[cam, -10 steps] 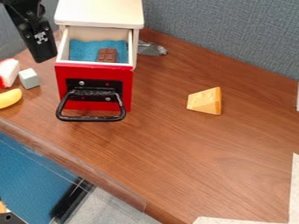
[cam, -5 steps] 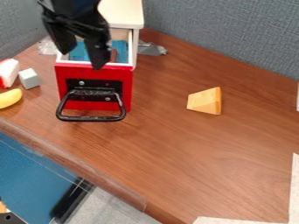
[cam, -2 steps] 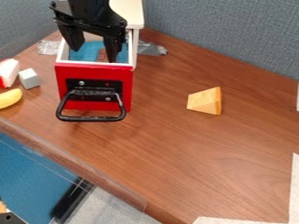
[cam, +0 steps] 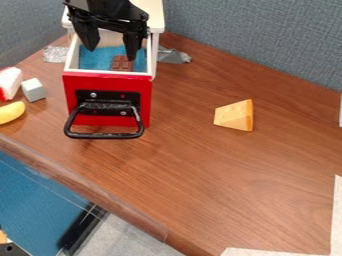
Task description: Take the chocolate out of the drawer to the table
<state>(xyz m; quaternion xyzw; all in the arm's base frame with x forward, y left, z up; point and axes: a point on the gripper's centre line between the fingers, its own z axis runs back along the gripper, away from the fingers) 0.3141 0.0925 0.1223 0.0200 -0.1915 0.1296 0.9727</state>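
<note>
The chocolate (cam: 122,63) lay in the open drawer (cam: 109,86), just below the gripper (cam: 111,44), whose two fingers were spread apart with nothing between them. Below and left of the gripper sat a banana (cam: 11,112); to its lower right, a cheese wedge (cam: 234,115).

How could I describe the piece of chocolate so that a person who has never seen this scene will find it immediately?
Find the red-fronted drawer with the black handle, pulled open on the wooden table. Look inside, on the blue lining. The chocolate is the small brown piece scored into squares, the dark thing against the blue, below the black gripper.
</note>
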